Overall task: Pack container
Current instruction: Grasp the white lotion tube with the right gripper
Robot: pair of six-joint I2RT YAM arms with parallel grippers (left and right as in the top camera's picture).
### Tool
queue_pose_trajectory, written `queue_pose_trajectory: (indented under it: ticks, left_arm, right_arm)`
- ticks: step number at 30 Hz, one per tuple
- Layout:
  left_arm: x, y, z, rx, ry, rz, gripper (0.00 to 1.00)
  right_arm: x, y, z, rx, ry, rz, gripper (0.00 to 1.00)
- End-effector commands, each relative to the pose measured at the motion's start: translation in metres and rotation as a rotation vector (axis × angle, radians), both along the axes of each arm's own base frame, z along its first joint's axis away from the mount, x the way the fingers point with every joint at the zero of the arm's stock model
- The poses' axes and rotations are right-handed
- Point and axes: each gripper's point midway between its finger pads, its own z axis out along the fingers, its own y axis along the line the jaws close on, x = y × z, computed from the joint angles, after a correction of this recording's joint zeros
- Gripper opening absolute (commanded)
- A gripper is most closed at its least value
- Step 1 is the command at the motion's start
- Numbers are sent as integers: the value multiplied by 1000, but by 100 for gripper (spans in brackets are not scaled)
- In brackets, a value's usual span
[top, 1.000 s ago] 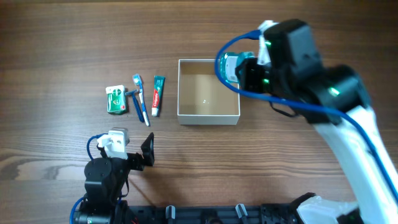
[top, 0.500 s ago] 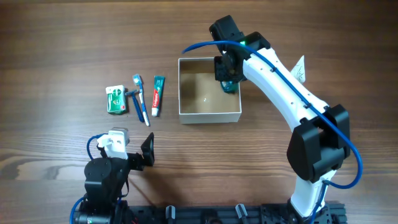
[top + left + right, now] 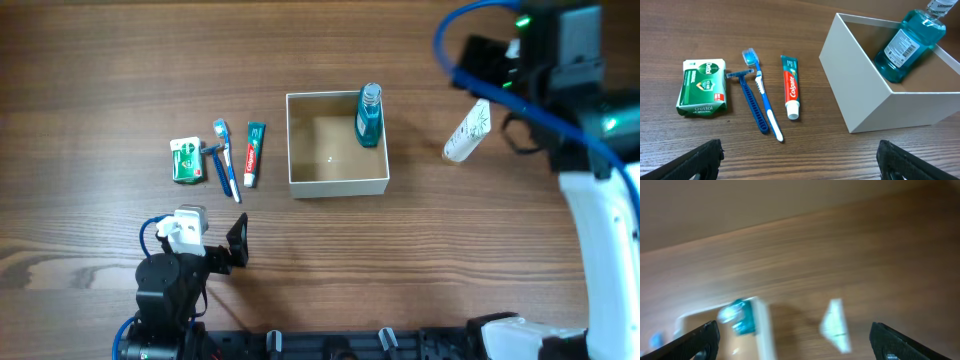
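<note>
The square, shallow box with white outer walls and tan cardboard inside (image 3: 338,186) sits in the middle of the wooden bench (image 3: 120,60). A blue mouthwash bottle (image 3: 369,117) leans in its far right corner. Just left lie a green-and-red toothpaste tube (image 3: 253,153), a blue-and-white toothbrush (image 3: 766,102), a blue razor (image 3: 752,105) and a green soap carton (image 3: 186,160). A white tube (image 3: 467,131) stands to the right, apart from the box. The left hand (image 3: 800,162) is released, fingers spread wide. The right hand (image 3: 802,342) is likewise released and grasps nothing.
</note>
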Motion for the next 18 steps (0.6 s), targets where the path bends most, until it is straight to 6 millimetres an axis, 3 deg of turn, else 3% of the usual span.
queue_pose_trajectory:
  ticks: [1, 5, 7, 8, 9, 10, 14, 16, 18]
  left_arm:
    - [-1, -3, -2, 5, -3, -28, 100]
    - [-1, -4, -2, 5, -3, -29, 100]
    - [-1, -3, -2, 5, -3, -28, 100]
    - [-1, -3, -2, 5, -3, -28, 100]
    - [-1, -3, -2, 5, -3, -28, 100]
    - [-1, -3, -2, 5, -3, -28, 100]
    - [-1, -3, -2, 5, -3, -28, 100]
    - [-1, -3, -2, 5, -3, -28, 100]
    - [-1, -3, -2, 5, -3, -28, 100]
  right_arm:
    - [13, -28, -72, 67, 226, -53, 91]
    - [11, -26, -155, 89, 533, -57, 77]
    - [13, -26, -179, 85, 604, -60, 70]
    - [14, -26, -188, 84, 630, -61, 52]
    - [15, -26, -193, 86, 644, -62, 26]
    - [16, -25, -193, 87, 639, -60, 7]
    - [9, -24, -158, 91, 552, -54, 4]
    - [-6, -11, -120, 90, 461, -18, 4]
    - [-30, 21, -70, 79, 321, 87, 4]
